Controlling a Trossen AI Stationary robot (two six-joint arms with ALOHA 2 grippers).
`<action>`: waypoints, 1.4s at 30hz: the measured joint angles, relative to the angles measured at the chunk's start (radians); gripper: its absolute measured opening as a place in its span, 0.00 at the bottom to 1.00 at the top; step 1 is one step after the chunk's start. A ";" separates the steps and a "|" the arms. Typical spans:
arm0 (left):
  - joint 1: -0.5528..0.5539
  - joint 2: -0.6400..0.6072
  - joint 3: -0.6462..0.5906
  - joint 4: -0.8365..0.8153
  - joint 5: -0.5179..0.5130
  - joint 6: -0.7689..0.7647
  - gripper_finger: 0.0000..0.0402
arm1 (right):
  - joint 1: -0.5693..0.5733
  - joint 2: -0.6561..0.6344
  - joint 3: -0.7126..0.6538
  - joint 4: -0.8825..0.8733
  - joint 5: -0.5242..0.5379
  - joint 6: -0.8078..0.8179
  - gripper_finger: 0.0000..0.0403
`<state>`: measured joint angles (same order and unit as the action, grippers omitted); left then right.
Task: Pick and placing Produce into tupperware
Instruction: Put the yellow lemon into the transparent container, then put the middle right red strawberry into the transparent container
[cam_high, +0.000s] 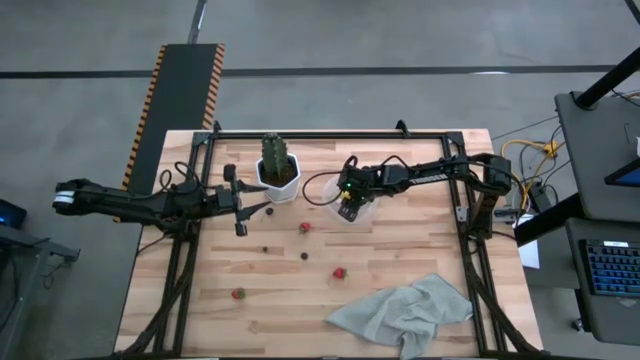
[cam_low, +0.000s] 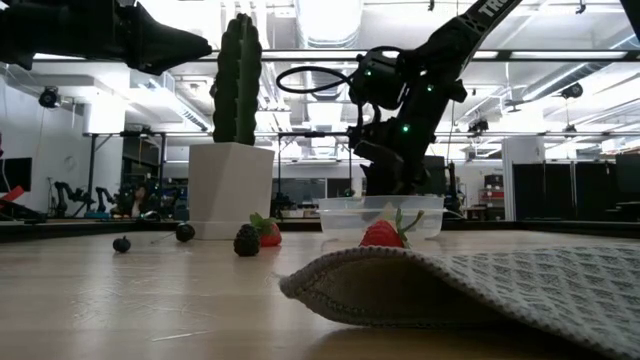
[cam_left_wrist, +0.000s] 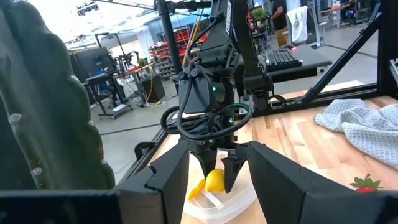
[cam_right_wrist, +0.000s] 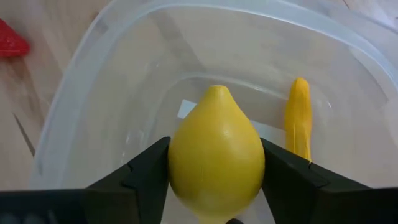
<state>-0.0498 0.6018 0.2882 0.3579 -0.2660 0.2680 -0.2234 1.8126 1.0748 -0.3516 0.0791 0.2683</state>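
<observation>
My right gripper (cam_high: 349, 208) hangs over the clear tupperware (cam_high: 360, 214), fingers pointing down, opening around a yellow lemon (cam_right_wrist: 216, 152). A yellow banana-like piece (cam_right_wrist: 298, 117) lies on the tupperware's floor. Out on the wood lie three red strawberries (cam_high: 305, 227) (cam_high: 340, 272) (cam_high: 238, 293) and small dark berries (cam_high: 265, 249) (cam_high: 305, 256). My left gripper (cam_high: 240, 206) waits left of the white plant pot (cam_high: 279, 180), open, facing the tupperware (cam_left_wrist: 224, 202). In the low view a strawberry (cam_low: 383, 233) lies in front of the tupperware (cam_low: 380, 214). My right gripper has the lemon's widest part (cam_right_wrist: 177, 158) between the two fingers (cam_right_wrist: 146, 177), coming from above and pointing down. The lemon (cam_left_wrist: 215, 180) is low inside the tupperware, lying on its side.
A white hexagonal pot with a tall cactus (cam_high: 274, 152) stands just left of the tupperware, near the far edge. A crumpled grey cloth (cam_high: 405, 312) lies at the near right. Bare wood lies between the scattered fruits in the table's middle.
</observation>
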 joint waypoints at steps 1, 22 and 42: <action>0.000 0.000 0.000 0.000 0.000 0.000 0.38 | 0.000 0.000 0.000 0.000 0.000 0.004 0.53; 0.000 0.000 0.000 -0.001 0.000 0.000 0.38 | 0.005 -0.078 0.077 -0.061 0.000 -0.034 0.66; 0.000 0.000 0.000 0.000 0.000 0.002 0.38 | 0.680 -0.587 0.014 -0.111 0.318 0.001 0.60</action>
<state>-0.0502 0.6016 0.2882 0.3580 -0.2661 0.2699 0.4570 1.2251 1.0884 -0.4626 0.3973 0.2695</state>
